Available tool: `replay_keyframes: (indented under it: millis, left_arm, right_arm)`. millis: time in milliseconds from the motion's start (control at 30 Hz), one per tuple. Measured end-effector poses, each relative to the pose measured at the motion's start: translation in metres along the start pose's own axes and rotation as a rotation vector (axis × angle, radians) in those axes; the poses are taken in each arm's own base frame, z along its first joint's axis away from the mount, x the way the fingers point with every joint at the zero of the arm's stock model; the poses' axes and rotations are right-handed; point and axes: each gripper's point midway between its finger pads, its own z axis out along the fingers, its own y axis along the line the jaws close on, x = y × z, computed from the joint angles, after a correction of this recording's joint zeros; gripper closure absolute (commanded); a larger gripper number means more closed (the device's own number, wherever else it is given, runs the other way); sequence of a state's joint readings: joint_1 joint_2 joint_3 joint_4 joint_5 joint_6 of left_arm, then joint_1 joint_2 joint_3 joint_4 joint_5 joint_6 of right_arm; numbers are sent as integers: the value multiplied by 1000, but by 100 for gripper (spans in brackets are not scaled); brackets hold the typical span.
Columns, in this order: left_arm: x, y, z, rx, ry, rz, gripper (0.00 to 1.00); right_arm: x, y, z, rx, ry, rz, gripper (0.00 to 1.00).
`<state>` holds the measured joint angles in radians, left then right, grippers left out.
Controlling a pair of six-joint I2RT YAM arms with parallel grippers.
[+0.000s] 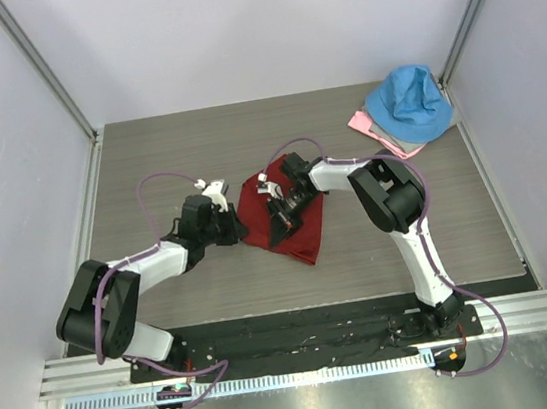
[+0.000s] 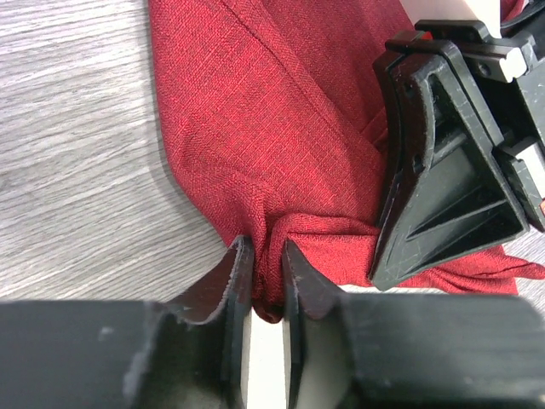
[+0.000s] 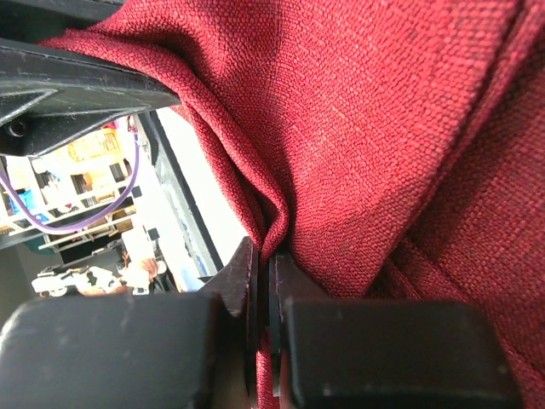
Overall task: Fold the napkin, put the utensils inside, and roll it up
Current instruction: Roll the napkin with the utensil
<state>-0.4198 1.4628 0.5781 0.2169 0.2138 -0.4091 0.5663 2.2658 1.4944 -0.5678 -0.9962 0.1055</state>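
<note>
The dark red napkin (image 1: 305, 233) lies bunched in the middle of the table between both arms. My left gripper (image 1: 241, 231) reaches its left edge; in the left wrist view the left gripper (image 2: 266, 251) is shut on a gathered fold of the napkin (image 2: 281, 119), cloth filling the narrow gap between its jaws. My right gripper (image 1: 281, 220) grips the cloth. In the right wrist view the right gripper (image 3: 266, 260) is shut tight on a crease of the napkin (image 3: 383, 128). One of the right arm's black fingers (image 2: 434, 187) shows beside the left jaws. The utensils are out of view.
A bright blue cloth (image 1: 408, 101) sits on a pale pink cloth (image 1: 368, 124) at the table's back right corner. White walls with metal posts close in the table on the left, back and right. The arm bases stand on the black plate (image 1: 311, 336) at the near edge.
</note>
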Motion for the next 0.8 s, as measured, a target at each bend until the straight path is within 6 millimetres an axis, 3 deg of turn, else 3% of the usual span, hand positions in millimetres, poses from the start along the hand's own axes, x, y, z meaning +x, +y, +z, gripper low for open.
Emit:
replay_keyframes:
  millis: [100,200,233,333,467,667,800]
  left_arm:
    - [0,0,0,-4,10,-3,100]
    - [0,0,0,-9,21,-5,100]
    - [0,0,0,-13,28,-7,100]
    - [-2,1,-1,-28,41,-11,100]
    - [-2,4,-2,-57,65,-17,100]
    - [1,7,-2,-90,126,-33,100]
    - [4,9,0,-109,176,-48,100]
  right_arm:
    - [0,0,0,3,-1,4,95]
    - [-1,0,-1,19,-7,3,83]
    - [-3,0,-2,34,-13,-4,72]
    - [-8,3,-10,90,-53,-38,63]
    - [-13,10,-33,216,-153,-130,49]
    - [-18,41,-87,425,-403,-378,39]
    - [-10,49,-87,550,-457,-513,33]
